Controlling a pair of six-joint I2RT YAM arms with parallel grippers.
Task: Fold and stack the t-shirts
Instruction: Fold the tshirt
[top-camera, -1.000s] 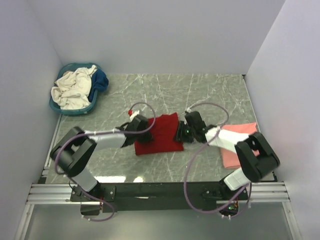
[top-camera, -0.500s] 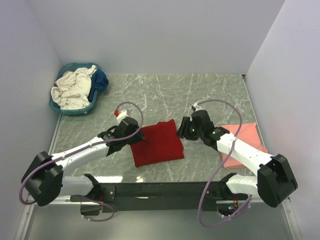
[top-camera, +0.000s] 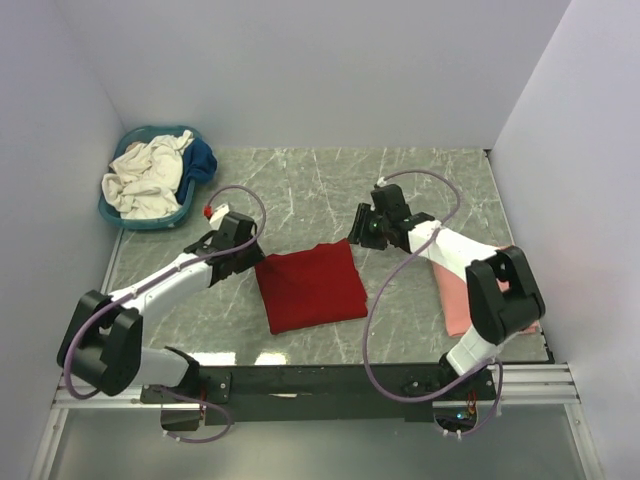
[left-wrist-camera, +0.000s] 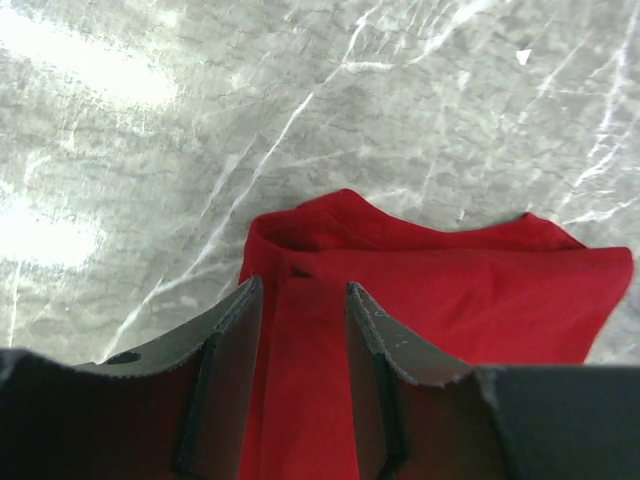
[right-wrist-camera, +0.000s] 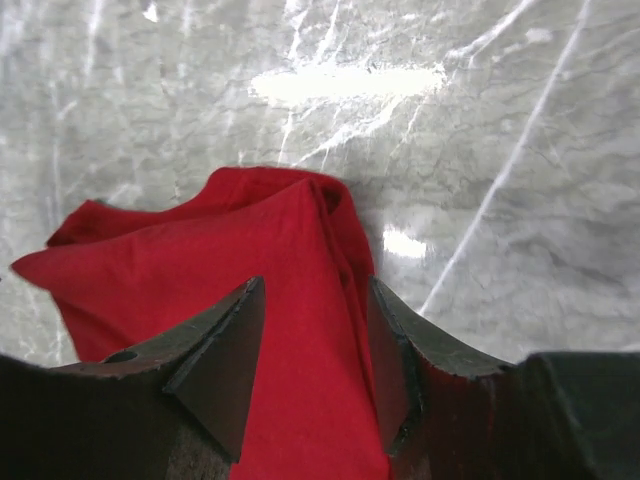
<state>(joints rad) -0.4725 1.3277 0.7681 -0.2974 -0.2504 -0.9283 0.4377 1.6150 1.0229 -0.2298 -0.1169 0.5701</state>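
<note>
— Where is the deep red t-shirt (top-camera: 310, 287)?
— Folded into a rough rectangle, lying flat near the middle of the marble table (top-camera: 330, 185) and turned a little askew.
— And the hands on it?
— The left gripper (left-wrist-camera: 302, 285) sits at the shirt's 10 o'clock corner. Its jaws stand apart with red cloth lying loose beneath the gap and nothing pinched. The right gripper (right-wrist-camera: 316, 282) is at the 1 o'clock corner, also spread wide. A bunched fold of the cloth shows just past its tips, and it too grasps nothing.
— Any other shirts?
— A salmon pink t-shirt (top-camera: 455, 312) lies at 3 o'clock from the red one, partly under the right arm. At 10 o'clock, well apart in the far corner, a teal basket (top-camera: 150, 223) holds a crumpled cream-white t-shirt (top-camera: 140, 178), with a dark blue t-shirt (top-camera: 203, 160) tucked along its 2 o'clock side.
</note>
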